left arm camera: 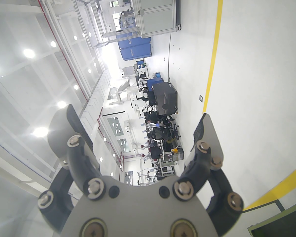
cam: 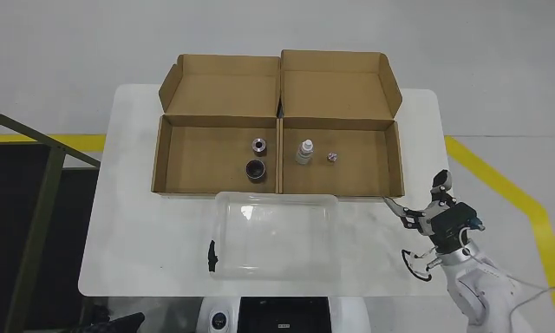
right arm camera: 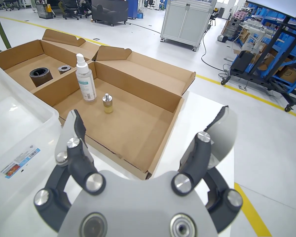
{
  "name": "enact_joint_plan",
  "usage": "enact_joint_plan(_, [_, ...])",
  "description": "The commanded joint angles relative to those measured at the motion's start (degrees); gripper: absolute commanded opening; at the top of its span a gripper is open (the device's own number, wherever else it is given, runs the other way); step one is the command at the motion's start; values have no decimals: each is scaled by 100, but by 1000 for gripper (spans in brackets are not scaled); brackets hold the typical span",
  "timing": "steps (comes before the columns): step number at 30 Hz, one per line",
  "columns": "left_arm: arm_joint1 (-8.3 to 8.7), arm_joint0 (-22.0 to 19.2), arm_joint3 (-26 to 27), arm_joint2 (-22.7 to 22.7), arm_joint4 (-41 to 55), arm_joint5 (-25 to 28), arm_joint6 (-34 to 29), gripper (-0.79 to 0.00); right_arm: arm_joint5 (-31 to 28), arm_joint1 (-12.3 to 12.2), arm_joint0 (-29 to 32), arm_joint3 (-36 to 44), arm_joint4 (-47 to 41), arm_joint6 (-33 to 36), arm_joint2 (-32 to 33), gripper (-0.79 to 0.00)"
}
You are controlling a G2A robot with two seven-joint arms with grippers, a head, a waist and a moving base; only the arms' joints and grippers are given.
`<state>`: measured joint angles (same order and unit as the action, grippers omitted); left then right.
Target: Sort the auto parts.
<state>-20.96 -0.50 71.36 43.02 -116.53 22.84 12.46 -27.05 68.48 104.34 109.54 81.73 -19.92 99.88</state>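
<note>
1. Top view: pale grey floor (cam: 260,21) lies on every side of the table, with yellow lines (cam: 494,177) running past left and right. The right wrist view shows a metal-framed enclosure (right arm camera: 187,18) well beyond the far edge.
2. One white table (cam: 121,203) with rounded corners carries everything. Bare strips of its top run along both sides of the boxes, about equally wide.
3. Two cardboard boxes sit touching side by side on the far half, the left box (cam: 195,155) and the right box (cam: 368,159). Their lids are folded open away from the robot, reaching past the table's far edge.
4. One clear bin (cam: 276,195) stands nearer the robot. Its far rim is just beside the boxes' near walls and straddles their join.
5. The right gripper (cam: 401,231) hovers over the table's near right part, near the right box's near corner. Its fingers are spread and grasp nothing.
6. The left gripper (left arm camera: 138,114) faces the hall, fingers spread wide and grasping nothing.
7. The right box holds two things near the shared wall: one upright spray bottle (cam: 304,151) and one small brass part (cam: 331,157) just beside it, apart.
8. The left box holds two things, also near the shared wall: one black ring (cam: 255,169), and one metal cylinder (cam: 258,144) just behind it.
9. One small dark object (cam: 211,257) lies on the table at the bin's near left corner.
</note>
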Motion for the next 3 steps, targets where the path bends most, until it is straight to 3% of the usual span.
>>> enact_joint_plan(1, [0, 0, 0, 0, 0, 0, 0, -1, 0, 0, 0, 0, 0, 0, 0, 0])
enact_joint_plan(3, [0, 0, 0, 0, 0, 0, 0, 0, 0, 0, 0, 0, 0, 0, 0, 0])
